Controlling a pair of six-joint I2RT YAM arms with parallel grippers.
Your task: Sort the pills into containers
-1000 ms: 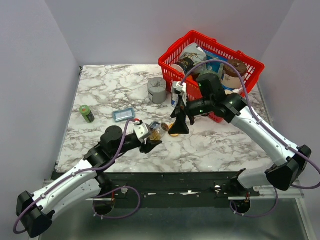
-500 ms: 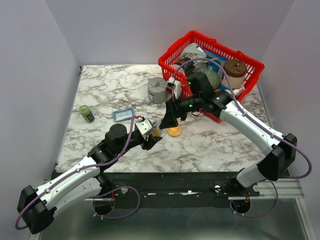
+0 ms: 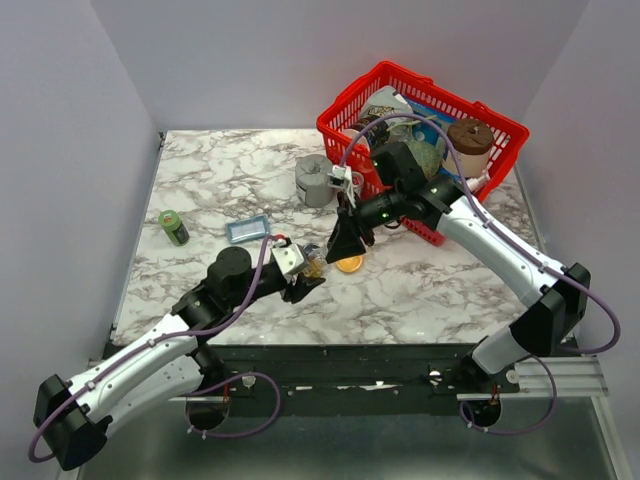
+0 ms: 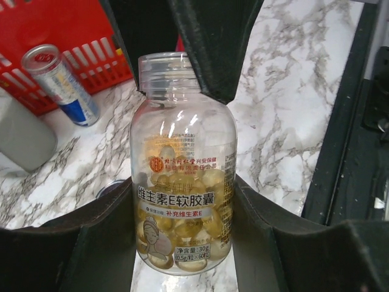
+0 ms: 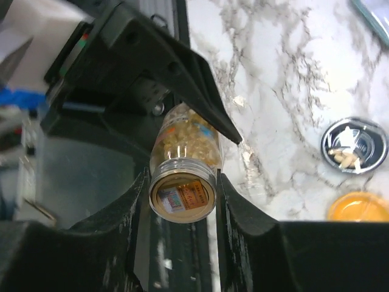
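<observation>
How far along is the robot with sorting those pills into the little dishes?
Done: the silvery dish already holds a few pale pills. In hand: the left jaws grip an uncapped pill bottle of yellow capsules, with the right jaws pressed on its open neck. Left: the orange dish looks empty, so the capsules have yet to be tipped out.

1. Setting: a robot test lab, an enclosed bench cell.
2. Left arm point(image 3: 140, 360) and right arm point(image 3: 505, 255) are bolted to a black metal frame point(image 3: 350, 385); purple cables point(image 3: 236, 436) hang loose.
3. Plain lavender walls point(image 3: 300, 60) box in a marble-print table point(image 3: 220, 170).
4. Red plastic basket point(image 3: 337, 140) holds mixed props.
</observation>
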